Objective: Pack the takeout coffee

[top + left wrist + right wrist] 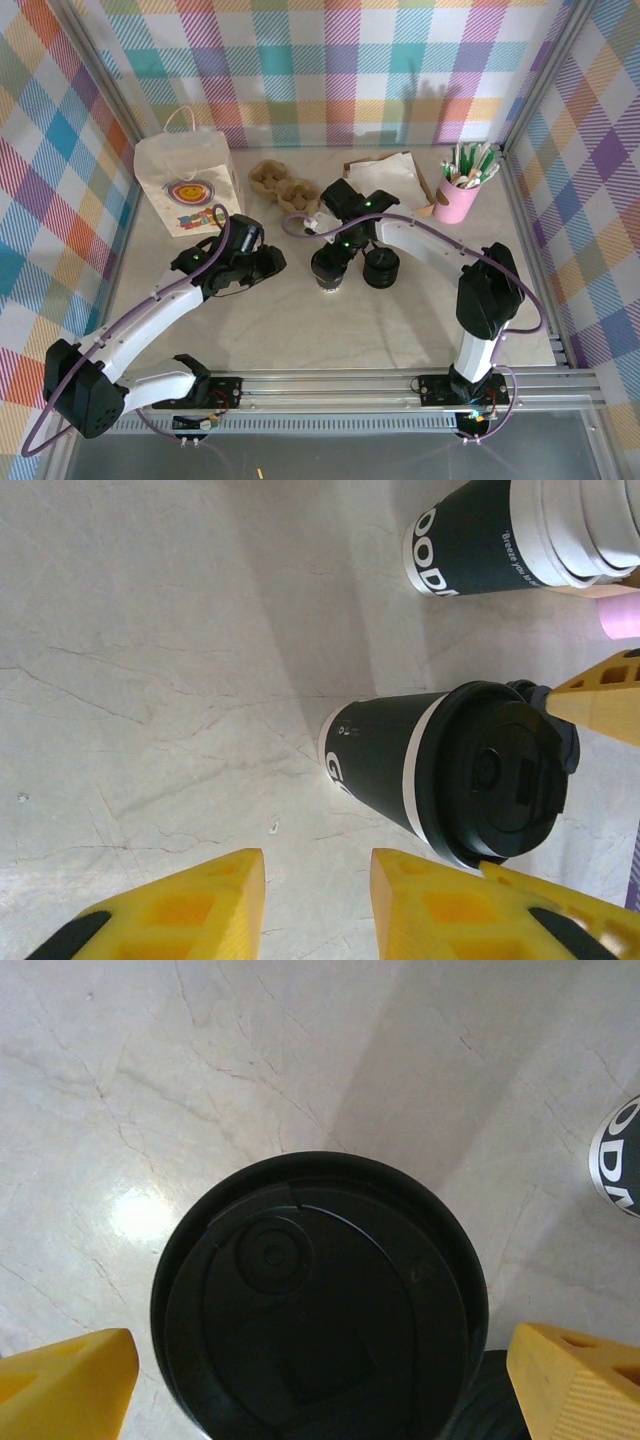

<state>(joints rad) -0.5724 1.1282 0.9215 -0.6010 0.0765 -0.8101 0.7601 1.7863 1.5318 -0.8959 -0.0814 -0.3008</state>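
Note:
The takeout coffee [328, 272] stands upright mid-table, a dark paper cup [385, 765] with white lettering and a round black lid [320, 1300]. My right gripper [320, 1385] hovers just over it, open wide. Its yellow fingers [65, 1385] flank the lid with a gap on each side. My left gripper [318, 900] is high over the table just left of the cup. It is open by a narrow gap with bare tabletop between its fingers [170, 915], and it does not touch the cup.
A squat stack of black lids [380, 268] stands right beside the cup. A stack of nested cups [520, 535] is behind it. At the back are a white paper bag [185, 185], a pulp cup carrier [283, 185], napkins [395, 178] and a pink holder of straws [458, 198].

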